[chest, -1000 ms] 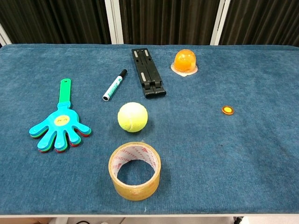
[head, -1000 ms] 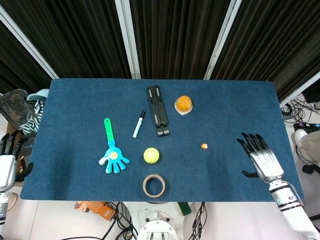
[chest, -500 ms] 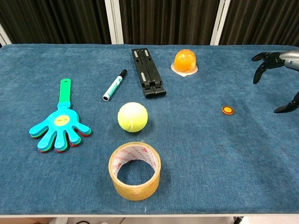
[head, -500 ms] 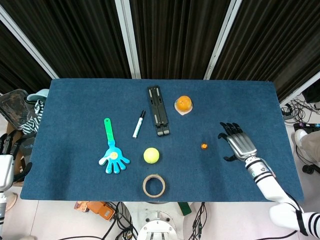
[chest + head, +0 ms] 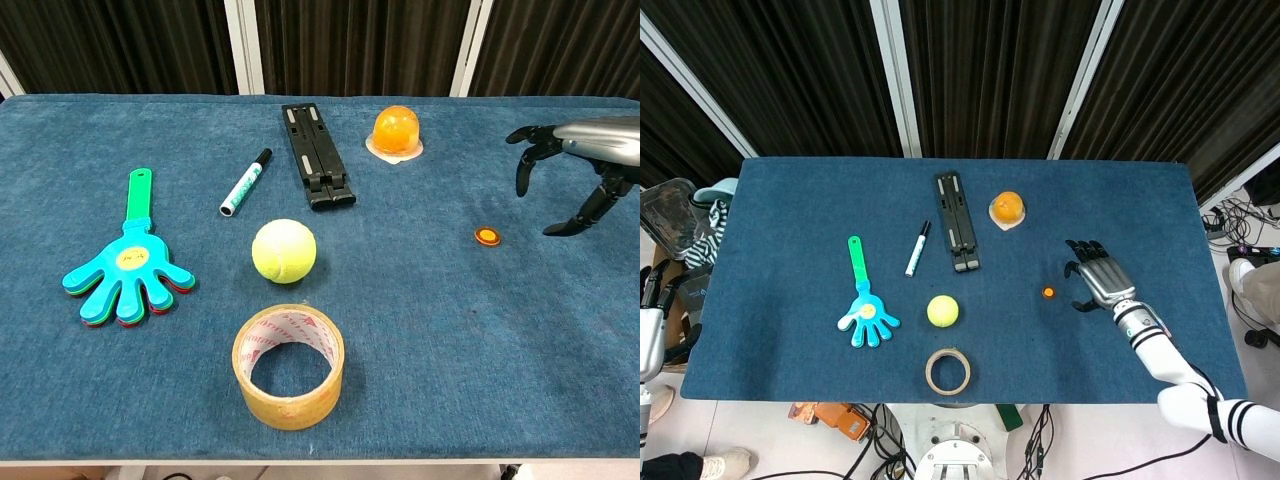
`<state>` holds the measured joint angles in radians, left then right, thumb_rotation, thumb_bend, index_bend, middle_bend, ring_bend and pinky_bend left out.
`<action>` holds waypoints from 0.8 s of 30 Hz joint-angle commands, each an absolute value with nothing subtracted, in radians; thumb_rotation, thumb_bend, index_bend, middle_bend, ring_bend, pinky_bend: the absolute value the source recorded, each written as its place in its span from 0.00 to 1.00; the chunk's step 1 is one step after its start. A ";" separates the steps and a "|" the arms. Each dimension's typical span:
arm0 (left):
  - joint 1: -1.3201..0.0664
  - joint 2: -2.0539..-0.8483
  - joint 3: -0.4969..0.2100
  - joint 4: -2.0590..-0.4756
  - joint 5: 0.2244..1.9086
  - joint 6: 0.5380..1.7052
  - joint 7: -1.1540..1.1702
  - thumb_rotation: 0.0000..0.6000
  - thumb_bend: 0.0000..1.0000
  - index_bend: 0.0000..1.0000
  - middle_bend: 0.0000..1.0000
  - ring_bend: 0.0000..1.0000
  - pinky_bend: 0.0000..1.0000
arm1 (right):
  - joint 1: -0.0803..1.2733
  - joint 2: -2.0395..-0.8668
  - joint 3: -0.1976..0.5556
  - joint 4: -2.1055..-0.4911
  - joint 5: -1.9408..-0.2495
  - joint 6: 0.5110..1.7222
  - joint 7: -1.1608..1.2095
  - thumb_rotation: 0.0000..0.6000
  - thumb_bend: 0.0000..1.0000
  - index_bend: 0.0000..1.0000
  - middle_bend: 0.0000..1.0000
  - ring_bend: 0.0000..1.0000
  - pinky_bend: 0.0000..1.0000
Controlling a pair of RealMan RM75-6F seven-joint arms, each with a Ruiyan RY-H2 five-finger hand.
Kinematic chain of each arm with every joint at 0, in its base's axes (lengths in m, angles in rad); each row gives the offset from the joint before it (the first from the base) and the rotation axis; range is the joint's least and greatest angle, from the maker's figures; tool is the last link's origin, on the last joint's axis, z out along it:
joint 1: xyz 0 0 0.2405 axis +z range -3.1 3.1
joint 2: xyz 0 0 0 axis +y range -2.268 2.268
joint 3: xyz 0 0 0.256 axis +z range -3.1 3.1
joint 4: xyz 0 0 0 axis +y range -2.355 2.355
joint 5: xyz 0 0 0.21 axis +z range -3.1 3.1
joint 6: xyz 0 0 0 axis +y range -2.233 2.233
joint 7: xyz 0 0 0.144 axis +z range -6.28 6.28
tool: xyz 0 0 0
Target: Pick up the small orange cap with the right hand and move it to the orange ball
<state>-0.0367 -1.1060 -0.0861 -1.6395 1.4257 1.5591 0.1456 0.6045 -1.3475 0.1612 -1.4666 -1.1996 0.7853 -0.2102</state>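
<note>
Presently, from my left to my right:
Left hand: my left hand (image 5: 648, 335) hangs off the table's left edge, only partly seen in the head view; I cannot tell how its fingers lie.
Table: the blue cloth table (image 5: 790, 200) carries everything below.
Clapper: a hand-shaped clapper (image 5: 128, 270) in blue with a green handle lies flat at the left.
Marker: a white marker (image 5: 245, 183) with a black cap lies slanted, just right of the clapper's handle.
Tennis ball: a yellow-green tennis ball (image 5: 284, 250) sits near the middle.
Tape: a roll of tape (image 5: 289, 365) lies flat at the near edge, just in front of the tennis ball.
Stand: a folded black stand (image 5: 316, 155) lies lengthwise toward the far side.
Orange ball: the orange ball (image 5: 396, 128) rests on a pale disc, just right of the stand's far end.
Cap: the small orange cap (image 5: 487, 236) lies flat on the cloth, well apart from the orange ball, nearer me and to its right.
Right hand: my right hand (image 5: 575, 165) hovers just right of the cap, not touching it, fingers spread and curved downward, holding nothing.
</note>
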 commanded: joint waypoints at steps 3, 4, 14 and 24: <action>-0.037 -1.105 -0.088 -1.639 1.423 1.558 0.143 1.00 0.23 0.19 0.03 0.02 0.18 | 0.637 -1.372 0.160 -1.446 -1.189 0.764 -0.215 1.00 0.35 0.47 0.00 0.08 0.05; -0.037 -1.105 -0.088 -1.638 1.423 1.557 0.142 1.00 0.23 0.19 0.03 0.01 0.18 | 0.643 -1.375 0.160 -1.444 -1.185 0.760 -0.217 1.00 0.35 0.48 0.00 0.08 0.05; -0.038 -1.103 -0.088 -1.636 1.424 1.555 0.136 1.00 0.23 0.19 0.03 0.02 0.18 | 0.692 -1.421 0.144 -1.404 -1.136 0.721 -0.244 1.00 0.37 0.48 0.00 0.08 0.05; -0.039 -1.103 -0.088 -1.635 1.422 1.553 0.133 1.00 0.23 0.19 0.03 0.02 0.18 | 0.719 -1.447 0.130 -1.381 -1.107 0.709 -0.250 1.00 0.37 0.49 0.00 0.08 0.05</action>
